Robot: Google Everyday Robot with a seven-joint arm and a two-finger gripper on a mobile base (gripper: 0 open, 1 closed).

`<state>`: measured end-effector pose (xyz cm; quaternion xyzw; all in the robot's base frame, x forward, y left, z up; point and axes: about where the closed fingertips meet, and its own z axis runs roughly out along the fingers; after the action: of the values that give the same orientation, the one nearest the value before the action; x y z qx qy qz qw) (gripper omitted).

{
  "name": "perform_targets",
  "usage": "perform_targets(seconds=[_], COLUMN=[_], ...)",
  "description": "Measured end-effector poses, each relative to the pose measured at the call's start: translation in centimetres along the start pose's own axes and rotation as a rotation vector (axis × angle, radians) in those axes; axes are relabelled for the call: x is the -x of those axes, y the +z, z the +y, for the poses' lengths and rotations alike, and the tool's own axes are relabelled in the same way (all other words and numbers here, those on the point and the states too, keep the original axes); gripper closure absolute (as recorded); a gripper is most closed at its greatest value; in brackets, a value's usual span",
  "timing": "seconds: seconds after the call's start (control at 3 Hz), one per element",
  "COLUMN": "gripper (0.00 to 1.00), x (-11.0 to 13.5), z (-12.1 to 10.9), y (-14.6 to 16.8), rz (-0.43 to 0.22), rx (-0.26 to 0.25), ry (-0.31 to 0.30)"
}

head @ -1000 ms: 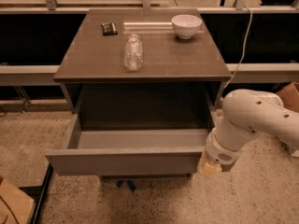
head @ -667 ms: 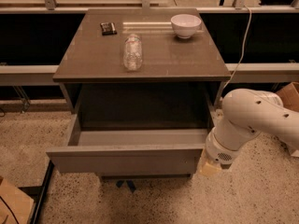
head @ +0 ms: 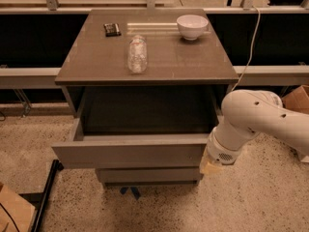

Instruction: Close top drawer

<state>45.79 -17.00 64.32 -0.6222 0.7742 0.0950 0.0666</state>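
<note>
The top drawer [head: 130,151] is a wide, shallow grey box with a plain flat front, pulled out from under the brown tabletop [head: 159,57]. Its inside looks empty. My white arm comes in from the right, and my gripper [head: 210,167] is at the right end of the drawer's front panel, touching or very close to it. Only the gripper's pale tip shows below the wrist.
On the tabletop lie a clear plastic bottle [head: 137,54], a white bowl [head: 192,26] and a small dark packet [head: 112,29]. A narrower grey drawer front [head: 149,176] sits below. A cardboard box [head: 295,98] stands at the right, another [head: 14,211] at the lower left. The floor is speckled.
The drawer front has moved slightly inward toward the cabinet, and my arm has moved with it.
</note>
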Motion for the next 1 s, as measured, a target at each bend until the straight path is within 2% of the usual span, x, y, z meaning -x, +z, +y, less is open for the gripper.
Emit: perform_targets(seconds=[0.33,0.67,1.0], gripper=[1.0,1.0,1.0], x=[0.1,1.5,2.2], z=[-0.2,-2.5,-4.0], y=[0.0,0.1,0.5], rz=[0.001,0.02,0.033], rx=[-0.005,-0.079,-0.108], ry=[-0.003,-0.05,-0.093])
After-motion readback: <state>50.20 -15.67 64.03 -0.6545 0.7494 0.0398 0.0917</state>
